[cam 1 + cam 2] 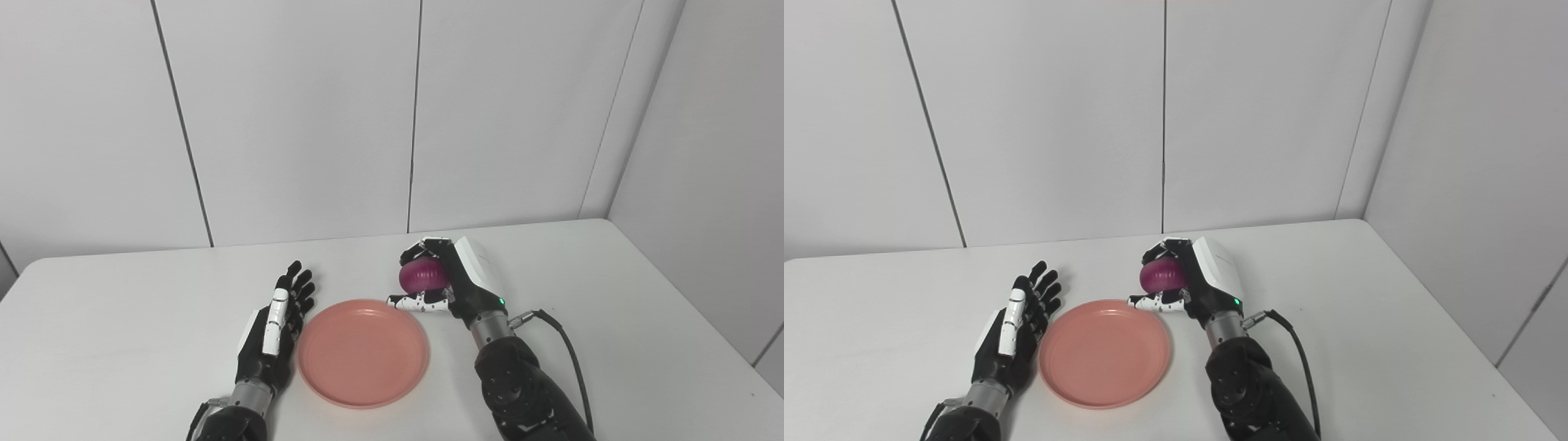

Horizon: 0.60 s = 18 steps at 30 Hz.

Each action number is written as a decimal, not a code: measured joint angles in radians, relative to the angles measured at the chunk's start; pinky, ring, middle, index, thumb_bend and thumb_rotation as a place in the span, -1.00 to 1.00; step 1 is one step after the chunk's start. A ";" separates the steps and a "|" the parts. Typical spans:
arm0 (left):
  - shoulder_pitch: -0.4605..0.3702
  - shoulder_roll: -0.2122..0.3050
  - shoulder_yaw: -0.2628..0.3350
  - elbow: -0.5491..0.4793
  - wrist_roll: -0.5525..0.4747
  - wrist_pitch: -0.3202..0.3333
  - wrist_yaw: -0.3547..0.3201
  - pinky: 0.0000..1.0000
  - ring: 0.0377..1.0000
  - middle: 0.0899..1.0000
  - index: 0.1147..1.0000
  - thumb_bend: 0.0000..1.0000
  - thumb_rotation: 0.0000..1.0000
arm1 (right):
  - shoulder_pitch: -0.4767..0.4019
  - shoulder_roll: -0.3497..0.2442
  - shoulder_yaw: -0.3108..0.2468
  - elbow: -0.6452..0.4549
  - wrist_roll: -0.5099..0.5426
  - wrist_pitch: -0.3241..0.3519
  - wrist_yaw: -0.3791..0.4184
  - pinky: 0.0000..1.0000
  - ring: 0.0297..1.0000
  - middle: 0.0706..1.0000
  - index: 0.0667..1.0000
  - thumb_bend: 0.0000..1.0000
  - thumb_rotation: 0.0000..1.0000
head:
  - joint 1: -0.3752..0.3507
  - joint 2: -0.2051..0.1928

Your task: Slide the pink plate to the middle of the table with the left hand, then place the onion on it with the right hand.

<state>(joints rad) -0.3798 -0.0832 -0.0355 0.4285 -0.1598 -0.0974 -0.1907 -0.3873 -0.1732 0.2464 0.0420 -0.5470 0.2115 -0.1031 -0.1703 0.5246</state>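
Fingers of our right hand (456, 275) clench the red onion (422, 274) beside the pink plate (362, 352). Our left hand (1013, 334) is held open above the table (1396, 318); both views agree.

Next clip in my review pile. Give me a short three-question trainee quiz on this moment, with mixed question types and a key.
1. True or false: the onion already lies on the pink plate.
2. Which hand holds the onion? A) left hand B) right hand C) neither
3. Fill in: the left hand is open beside the plate's ____ edge.

Key
1. False. The onion is in the right hand, beyond the plate's far right rim, and the plate holds nothing.
2. B.
3. Left. Its fingers are stretched out, and contact with the rim cannot be judged.
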 measured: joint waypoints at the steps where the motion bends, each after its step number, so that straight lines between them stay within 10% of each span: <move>1: 0.000 0.000 0.000 0.000 -0.001 0.000 0.000 1.00 0.97 0.96 0.94 0.20 1.00 | -0.001 0.003 0.006 0.007 -0.004 -0.005 0.001 -0.68 -0.24 -0.06 -0.10 0.03 -1.00 | 0.006 0.002; 18: 0.000 0.001 -0.006 -0.003 0.041 -0.005 0.021 0.98 0.95 0.94 0.91 0.15 1.00 | -0.016 0.039 0.096 0.159 -0.029 -0.080 0.014 -0.53 -0.27 -0.10 -0.04 0.02 -1.00 | 0.021 0.012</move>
<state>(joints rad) -0.3793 -0.0821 -0.0418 0.4254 -0.1188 -0.1023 -0.1700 -0.4029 -0.1337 0.3428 0.2013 -0.5762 0.1316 -0.0896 -0.1488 0.5369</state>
